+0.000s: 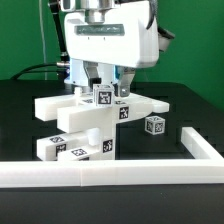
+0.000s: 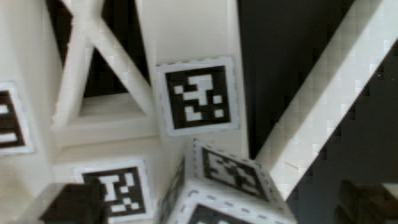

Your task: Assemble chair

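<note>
Tool: the tool (image 1: 108, 82) hangs from the white arm, pointing straight down over the middle of the counter; its two fingers (image 1: 97, 73) reach to the top of the stacked white pieces, and they are spread apart, not pinching anything.
Directly under the tool: a small tagged block (image 1: 103, 97) sits at the top of the stack, right at the fingertips (contact itself is not clear).
Stack below: the half-built chair (image 1: 95, 118) is a blocky white pile of flat panels and legs with black-and-white tags, resting on the counter (image 1: 30, 120).
Close-up: the wrist view shows a white upright piece with a tag (image 2: 196, 95), more tagged faces (image 2: 231, 172) beneath it, and slanting white bars on either side; the picture is blurred.
Beside the stack: a loose tagged cube (image 1: 153, 126) lies on the exterior view's right of the tool, near the chair but apart from it.
Farther out: a long white border frame (image 1: 110, 172) runs along the near edge of the counter and turns back on the exterior view's right.
</note>
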You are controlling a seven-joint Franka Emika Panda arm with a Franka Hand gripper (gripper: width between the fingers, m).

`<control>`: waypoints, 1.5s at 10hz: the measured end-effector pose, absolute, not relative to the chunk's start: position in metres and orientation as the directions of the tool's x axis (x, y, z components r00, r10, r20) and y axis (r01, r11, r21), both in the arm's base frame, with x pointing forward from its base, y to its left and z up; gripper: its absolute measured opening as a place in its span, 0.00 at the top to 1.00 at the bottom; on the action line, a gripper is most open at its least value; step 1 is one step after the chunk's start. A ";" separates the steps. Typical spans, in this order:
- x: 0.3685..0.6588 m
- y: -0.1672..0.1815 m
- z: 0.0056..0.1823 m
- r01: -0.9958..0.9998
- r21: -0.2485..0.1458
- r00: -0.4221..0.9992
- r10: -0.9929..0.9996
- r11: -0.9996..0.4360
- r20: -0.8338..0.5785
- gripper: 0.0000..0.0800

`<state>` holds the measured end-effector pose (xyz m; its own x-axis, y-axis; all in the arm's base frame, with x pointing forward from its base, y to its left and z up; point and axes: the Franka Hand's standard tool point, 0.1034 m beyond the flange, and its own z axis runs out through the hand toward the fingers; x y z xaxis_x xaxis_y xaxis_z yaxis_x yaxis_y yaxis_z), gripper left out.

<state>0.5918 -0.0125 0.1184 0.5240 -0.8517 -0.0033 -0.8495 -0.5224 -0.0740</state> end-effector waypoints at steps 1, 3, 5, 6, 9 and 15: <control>0.593 -0.013 0.118 -0.750 -0.068 0.658 -0.752 -0.658 0.027 0.19; 0.593 -0.017 0.118 -0.539 -0.061 0.839 -0.542 -0.840 0.053 0.19; 0.595 -0.018 0.118 -0.402 -0.055 0.910 -0.406 -0.914 0.083 0.19; 0.595 -0.018 0.118 -0.320 -0.046 0.942 -0.323 -0.946 0.088 0.19; 0.595 -0.018 0.118 -0.111 -0.021 0.989 -0.112 -0.994 0.095 0.19; 0.595 -0.019 0.118 -0.028 -0.010 0.995 -0.029 -1.000 0.096 0.53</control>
<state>0.5952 -0.0194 0.1178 0.9950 -0.0293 0.0958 -0.0284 -0.9995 -0.0103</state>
